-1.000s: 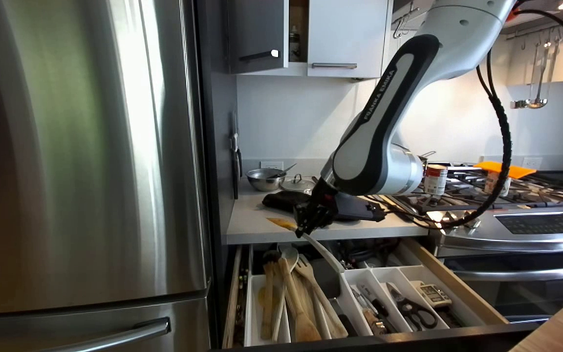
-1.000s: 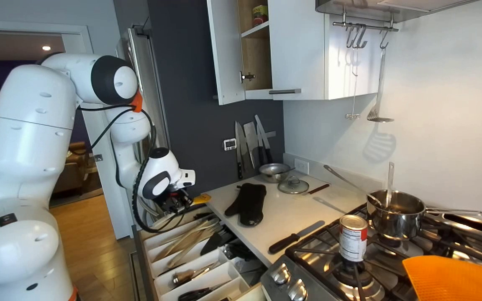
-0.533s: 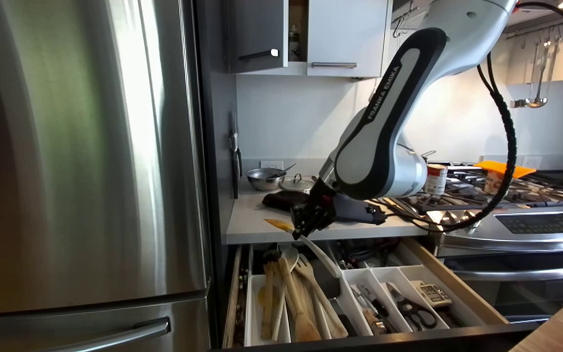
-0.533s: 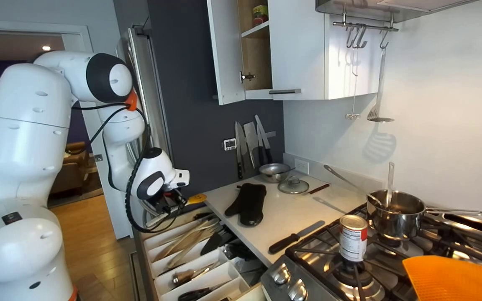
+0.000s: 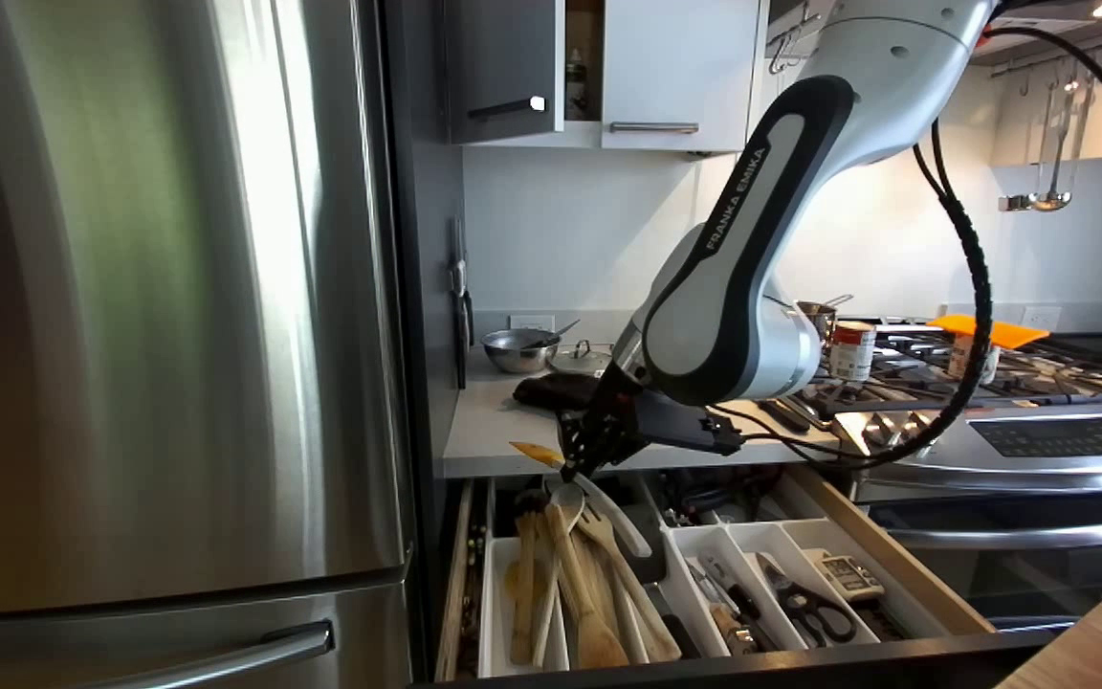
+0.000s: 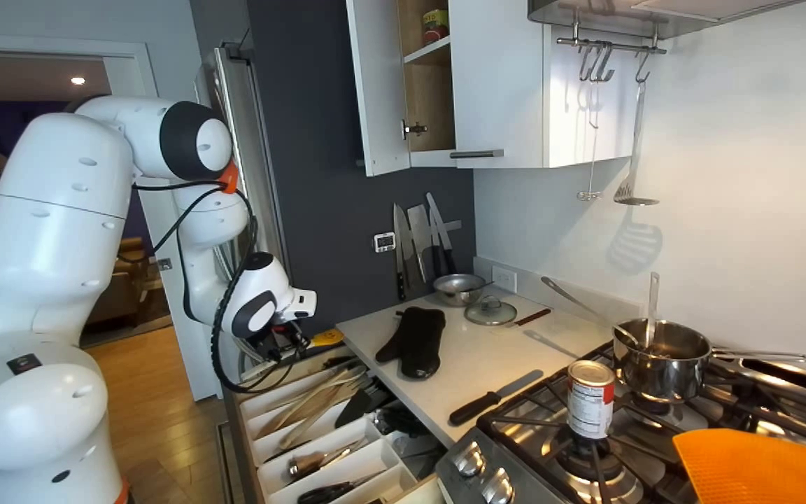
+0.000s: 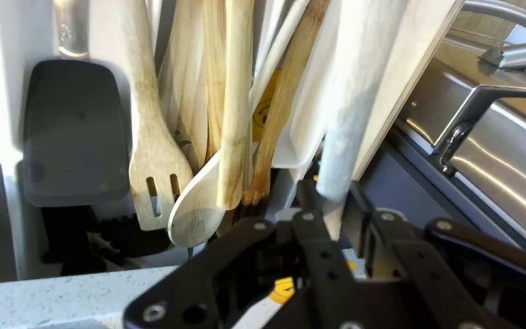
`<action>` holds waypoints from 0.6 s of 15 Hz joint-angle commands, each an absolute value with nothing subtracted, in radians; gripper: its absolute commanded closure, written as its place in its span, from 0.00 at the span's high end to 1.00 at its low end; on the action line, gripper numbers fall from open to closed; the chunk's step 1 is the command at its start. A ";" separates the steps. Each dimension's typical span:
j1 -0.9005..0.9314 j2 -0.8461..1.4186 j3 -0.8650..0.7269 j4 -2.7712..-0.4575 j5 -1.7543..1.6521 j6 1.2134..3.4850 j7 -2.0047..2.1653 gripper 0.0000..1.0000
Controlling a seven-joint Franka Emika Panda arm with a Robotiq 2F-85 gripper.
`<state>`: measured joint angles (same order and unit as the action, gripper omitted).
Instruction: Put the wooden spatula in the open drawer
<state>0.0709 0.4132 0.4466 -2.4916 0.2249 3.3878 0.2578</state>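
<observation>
The wooden spatula has a long pale handle (image 5: 623, 522) and a yellow-orange blade (image 5: 535, 453). My gripper (image 5: 570, 469) is shut on it between blade and handle. The spatula hangs tilted above the back left of the open drawer (image 5: 905, 555), its handle end over the utensil compartments. In an exterior view the blade (image 6: 328, 337) points to the counter, beyond the gripper (image 6: 301, 341). In the wrist view the handle (image 7: 359, 91) runs up from between the fingertips (image 7: 331, 196), blurred and close; the blade is mostly hidden behind the gripper.
Wooden utensils (image 7: 231, 114) fill the drawer's left compartments; a dark turner (image 7: 76, 132) lies beside them. Scissors (image 5: 804, 603) are farther right. The counter edge (image 7: 85, 292) borders the drawer's back, with a black mitt (image 6: 417, 343) on it. The steel fridge (image 5: 178, 287) stands at the left.
My gripper has moved a little left and down in an exterior view with the spatula in it. The handle end has dropped and shifted left, now over the utensils. The drawer's contents have not moved.
</observation>
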 commanded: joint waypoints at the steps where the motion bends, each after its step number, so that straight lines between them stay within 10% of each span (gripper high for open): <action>1: 0.102 0.470 0.441 -2.460 0.220 3.370 0.322 0.05; 9: 0.223 0.535 0.369 -2.427 0.280 3.389 0.384 0.05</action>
<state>0.1447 0.5131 0.4303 -2.4609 0.2380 3.3848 0.3533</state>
